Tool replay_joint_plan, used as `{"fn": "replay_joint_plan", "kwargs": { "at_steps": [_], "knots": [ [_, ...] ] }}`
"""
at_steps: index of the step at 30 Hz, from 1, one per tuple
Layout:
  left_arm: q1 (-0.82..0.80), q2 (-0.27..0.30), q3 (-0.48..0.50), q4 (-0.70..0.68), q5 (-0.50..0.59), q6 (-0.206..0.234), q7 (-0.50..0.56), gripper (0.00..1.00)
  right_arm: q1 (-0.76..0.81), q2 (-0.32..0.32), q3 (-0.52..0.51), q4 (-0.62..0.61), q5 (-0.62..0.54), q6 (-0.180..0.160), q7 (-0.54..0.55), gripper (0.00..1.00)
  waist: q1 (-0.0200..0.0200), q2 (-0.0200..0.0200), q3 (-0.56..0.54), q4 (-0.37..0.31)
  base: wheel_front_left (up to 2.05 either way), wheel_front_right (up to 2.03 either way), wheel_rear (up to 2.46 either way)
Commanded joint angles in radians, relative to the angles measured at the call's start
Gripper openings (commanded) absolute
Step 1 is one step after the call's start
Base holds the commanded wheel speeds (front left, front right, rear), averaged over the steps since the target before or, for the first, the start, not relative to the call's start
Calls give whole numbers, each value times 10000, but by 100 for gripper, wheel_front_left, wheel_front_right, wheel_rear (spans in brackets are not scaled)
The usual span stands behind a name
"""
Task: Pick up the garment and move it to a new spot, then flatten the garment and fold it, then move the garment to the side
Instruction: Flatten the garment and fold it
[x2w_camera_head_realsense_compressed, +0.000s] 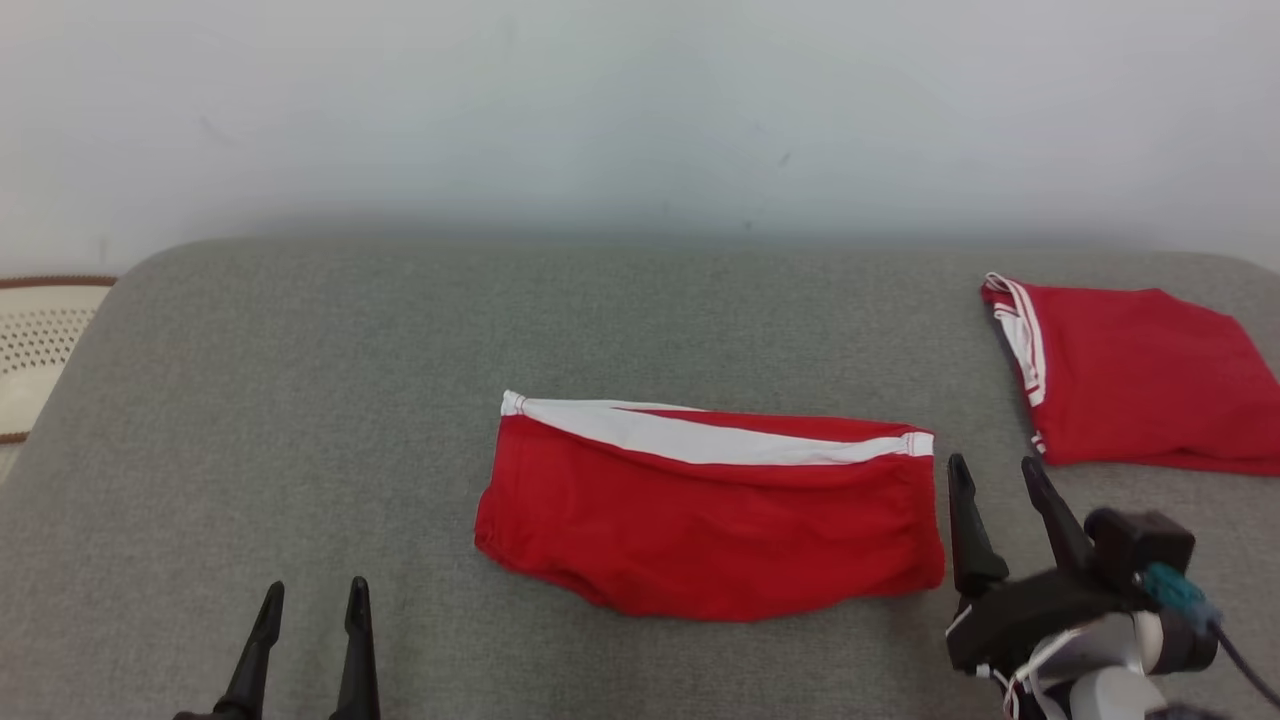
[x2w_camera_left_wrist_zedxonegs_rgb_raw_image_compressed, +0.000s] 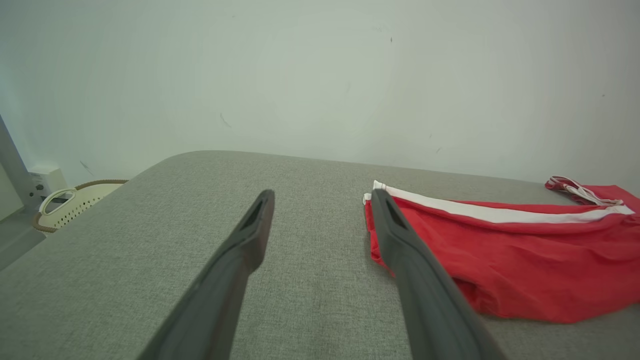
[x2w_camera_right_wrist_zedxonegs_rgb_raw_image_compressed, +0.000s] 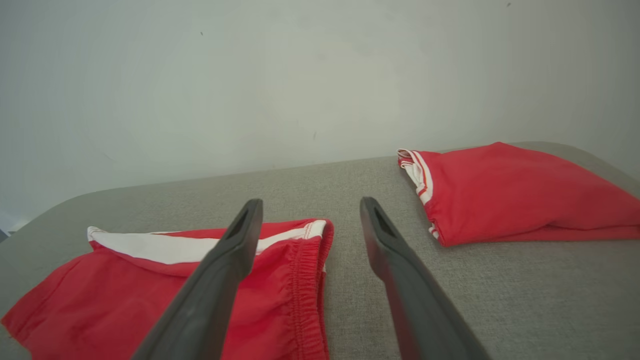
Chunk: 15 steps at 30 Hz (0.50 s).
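The grey upholstered surface (x2w_camera_head_realsense_compressed: 300, 400) looks woven and a bit fuzzy, with rounded corners, and a plain pale wall (x2w_camera_head_realsense_compressed: 640, 100) runs behind its far edge. Off its left edge there's a cream perforated basket (x2w_camera_head_realsense_compressed: 40, 340) with a brown rim. The garment (x2w_camera_head_realsense_compressed: 710, 520), smooth red with a white band and gathered elastic, lies as a folded oblong mid-surface. Another folded red piece (x2w_camera_head_realsense_compressed: 1140, 375) sits at the surface's far right corner. The left gripper (x2w_camera_head_realsense_compressed: 315, 590) is over the near edge and the right gripper (x2w_camera_head_realsense_compressed: 994, 465) over the near right part, both spread wide and holding nothing.
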Motion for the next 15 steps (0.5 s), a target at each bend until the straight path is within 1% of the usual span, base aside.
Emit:
{"fn": "replay_joint_plan", "kwargs": {
  "at_steps": [1,8,15],
  "knots": [
    [-128,-24,-35,35,91,-14,-34,100,-319,-1,-102,329,-87,5,86,100,0,0,231,232,0,0,0],
    [-592,-137,-130,229,97,-203,-34,100,-1717,-39,-682,2515,-295,5,364,100,0,0,730,681,0,0,0],
    [-884,-244,-42,342,165,-362,-34,100,-2813,-128,-878,4676,-138,5,201,100,0,0,1099,804,0,0,0]
  ]
}}
